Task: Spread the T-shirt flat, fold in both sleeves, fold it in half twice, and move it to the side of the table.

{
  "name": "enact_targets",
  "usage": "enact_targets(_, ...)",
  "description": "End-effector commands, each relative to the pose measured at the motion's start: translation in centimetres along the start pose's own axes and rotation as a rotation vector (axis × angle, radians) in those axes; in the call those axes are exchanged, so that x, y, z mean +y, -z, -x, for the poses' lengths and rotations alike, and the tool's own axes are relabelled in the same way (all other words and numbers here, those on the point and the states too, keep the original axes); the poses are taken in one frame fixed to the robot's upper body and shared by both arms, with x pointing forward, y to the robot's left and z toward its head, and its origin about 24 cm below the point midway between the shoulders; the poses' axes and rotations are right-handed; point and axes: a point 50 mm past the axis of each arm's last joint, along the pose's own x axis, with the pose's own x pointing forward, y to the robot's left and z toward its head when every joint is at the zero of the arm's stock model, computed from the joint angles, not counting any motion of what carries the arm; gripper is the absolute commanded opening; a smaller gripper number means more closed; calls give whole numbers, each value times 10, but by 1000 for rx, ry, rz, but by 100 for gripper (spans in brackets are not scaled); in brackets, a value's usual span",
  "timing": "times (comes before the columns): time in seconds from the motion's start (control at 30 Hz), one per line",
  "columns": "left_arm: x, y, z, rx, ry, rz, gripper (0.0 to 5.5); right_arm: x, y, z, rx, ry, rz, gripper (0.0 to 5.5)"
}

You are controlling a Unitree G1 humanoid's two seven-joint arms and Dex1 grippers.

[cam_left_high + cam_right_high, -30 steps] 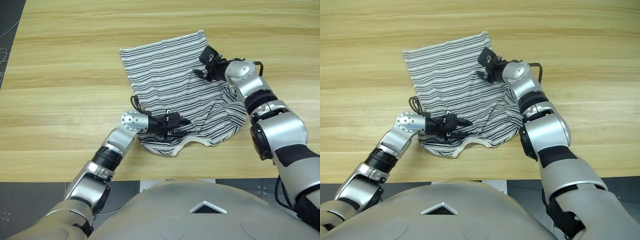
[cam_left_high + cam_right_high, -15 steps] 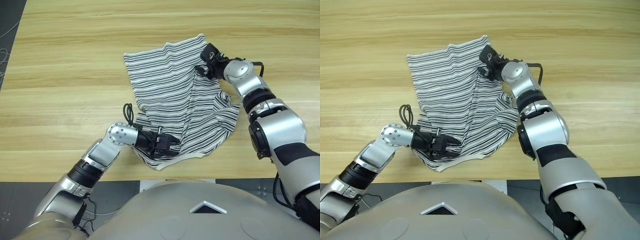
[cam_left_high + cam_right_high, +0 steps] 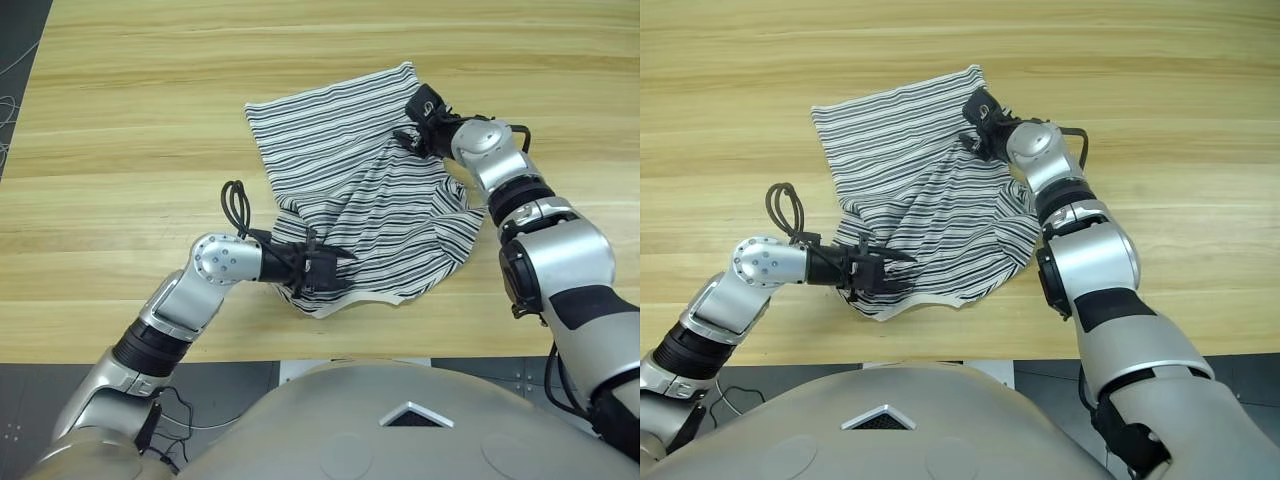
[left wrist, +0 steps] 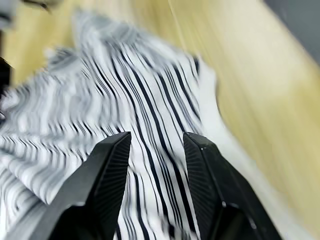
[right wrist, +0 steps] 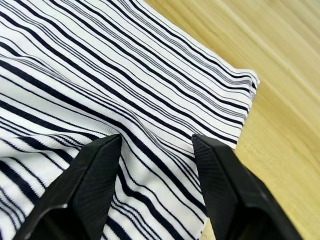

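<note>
A black-and-white striped T-shirt [image 3: 345,185] lies crumpled on the wooden table [image 3: 130,150]. Folds run taut across it between my two grippers. My left gripper [image 3: 328,275] is at the shirt's neckline, and its fingers [image 4: 112,165] stand partly open above smooth striped cloth [image 4: 155,150]. My right gripper [image 3: 413,130] is on the shirt's far right part, close to a corner [image 5: 247,82]. Its fingers [image 5: 100,170] press into the cloth [image 5: 155,145], and the folds fan out from that spot.
Bare wood surrounds the shirt on the left, far side and right [image 3: 560,90]. The table's near edge [image 3: 400,355] runs just below the shirt's neckline. Dark floor shows past the table's left edge [image 3: 15,90].
My left gripper has moved left and toward the near edge, dragging the shirt's neckline with it and pulling folds taut. The right gripper has stayed almost in place.
</note>
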Motion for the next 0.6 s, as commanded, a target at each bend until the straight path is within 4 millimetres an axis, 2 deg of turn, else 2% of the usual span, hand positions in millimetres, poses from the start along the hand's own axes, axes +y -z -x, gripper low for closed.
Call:
enact_targets(0.03,20,-22,20,-183,-62,131,194,-7,-9,3,-67,-38,-172,259)
enact_targets(0.13,28,-31,36,-296,-90,224,194,-19,-35,9,-209,-85,-269,259)
enact_targets(0.23,36,-27,47,-284,-138,250,194,-31,-50,20,-318,-132,-315,259)
enact_targets(0.37,45,11,63,-105,-214,277,194,-51,-62,49,-498,-232,-365,259)
enact_targets(0.47,46,36,74,10,-231,297,194,-66,-56,71,-533,-249,-328,259)
enact_targets(0.6,47,56,83,128,-222,288,194,-65,-11,88,-325,-294,-62,259)
